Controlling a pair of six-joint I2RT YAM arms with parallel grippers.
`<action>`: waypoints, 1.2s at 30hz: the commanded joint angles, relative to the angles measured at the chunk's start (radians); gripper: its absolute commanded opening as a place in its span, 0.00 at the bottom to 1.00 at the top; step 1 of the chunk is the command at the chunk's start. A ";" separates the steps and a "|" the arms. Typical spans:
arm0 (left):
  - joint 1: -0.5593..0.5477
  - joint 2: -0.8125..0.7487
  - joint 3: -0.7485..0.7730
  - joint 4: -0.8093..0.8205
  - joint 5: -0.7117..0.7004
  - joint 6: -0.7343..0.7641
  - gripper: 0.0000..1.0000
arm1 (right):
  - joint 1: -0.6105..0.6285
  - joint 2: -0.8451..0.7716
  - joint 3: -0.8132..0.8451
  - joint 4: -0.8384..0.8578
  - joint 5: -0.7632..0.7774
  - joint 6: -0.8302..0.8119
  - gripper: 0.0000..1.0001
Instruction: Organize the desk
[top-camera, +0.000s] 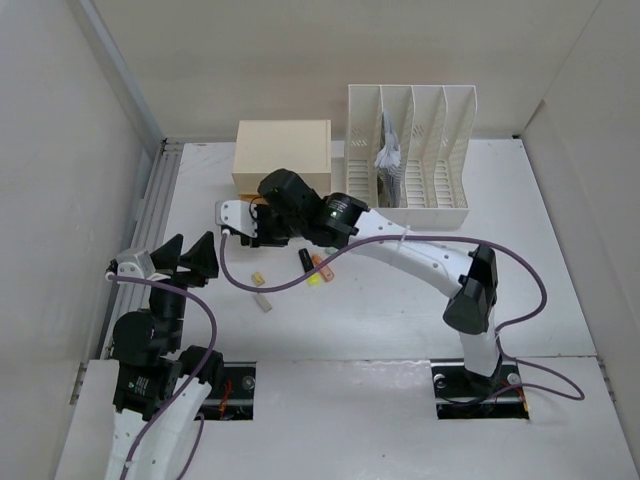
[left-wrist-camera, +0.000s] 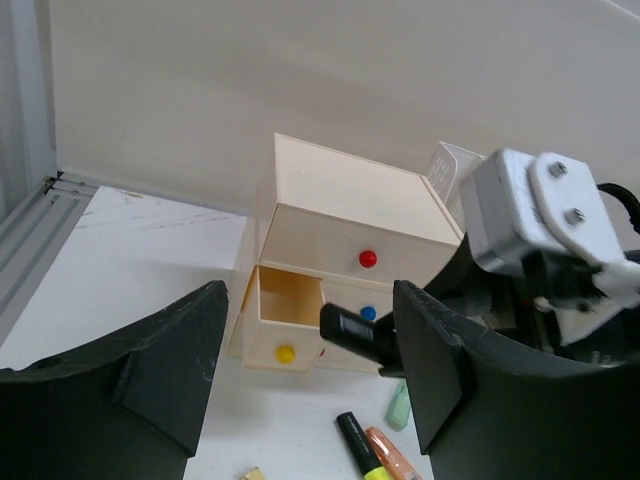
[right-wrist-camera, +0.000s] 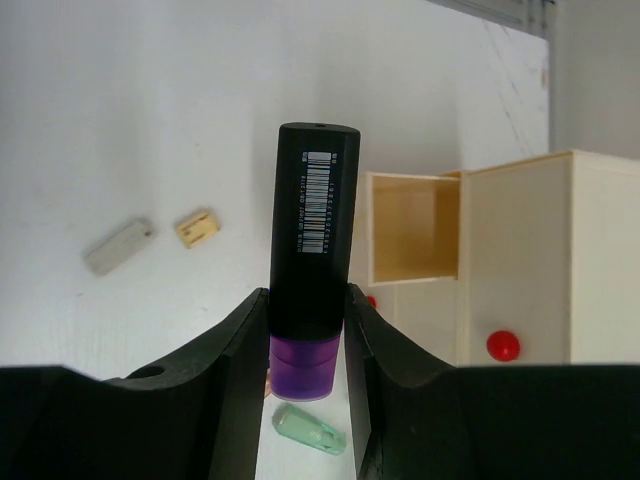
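Black fingers of the right gripper (right-wrist-camera: 307, 310) are clamped on a black marker (right-wrist-camera: 312, 220) with a purple end, held near the open drawer (right-wrist-camera: 408, 228) of the cream box (right-wrist-camera: 520, 250). The left gripper (left-wrist-camera: 308, 370) hovers nearer and to the left, fingers apart on nothing. Beneath both arms lies the white tabletop (top-camera: 400, 320), a rail (top-camera: 150, 215) along its left edge. Loose on it near the box are a grey block (right-wrist-camera: 118, 246), a tan block (right-wrist-camera: 197, 227), a green cap (right-wrist-camera: 310, 428), a black pen (left-wrist-camera: 355, 440) and an orange pen (left-wrist-camera: 390, 455). A rack (top-camera: 410, 150) stands right of the box.
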 joint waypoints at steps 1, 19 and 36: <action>-0.005 -0.010 0.014 0.045 -0.013 0.012 0.64 | 0.000 0.023 -0.019 0.164 0.158 0.095 0.08; -0.005 -0.020 0.014 0.045 -0.013 0.012 0.64 | -0.055 0.169 0.077 0.400 0.224 0.060 0.08; -0.005 -0.001 0.014 0.045 -0.031 0.012 0.64 | -0.219 0.256 0.186 0.332 -0.346 0.069 0.08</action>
